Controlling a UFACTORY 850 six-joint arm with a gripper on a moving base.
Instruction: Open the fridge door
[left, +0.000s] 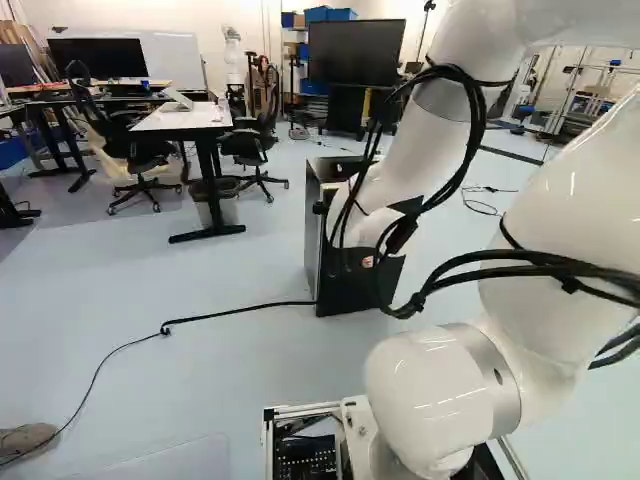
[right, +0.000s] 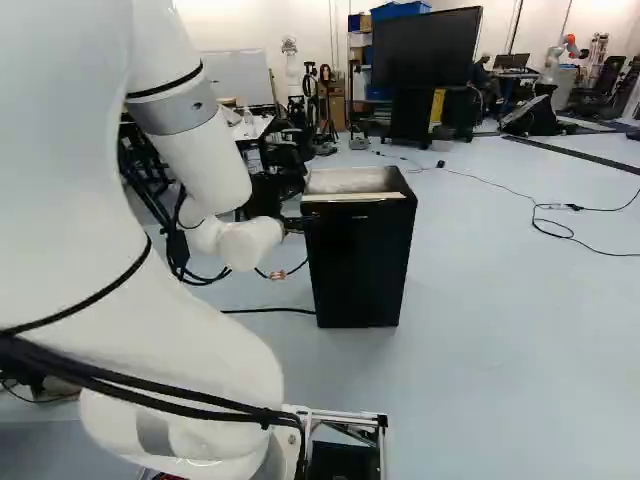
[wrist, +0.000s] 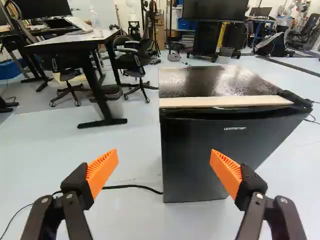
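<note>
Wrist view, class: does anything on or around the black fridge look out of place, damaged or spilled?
Two things look odd: a pale strip along the top front edge of the fridge, unlike its black body, and a black cable trailing over the floor beside it. I see no spill or damage.

Fridge (right: 352, 250): small boxy unit, black front, dark glossy top (wrist: 215, 82) with blurry pale reflections, standing upright on the pale floor (right: 500, 340), mid-frame in right base view and partly hidden in left base view. Door (wrist: 212, 152) looks shut, flush along the front, plain flat face, small light lettering near its upper edge, no opening into the interior visible. Pale strip (wrist: 225, 101) runs along the front edge of the top, just above the door; black fitting (wrist: 296, 98) sits at one end of it, at the corner.
</note>
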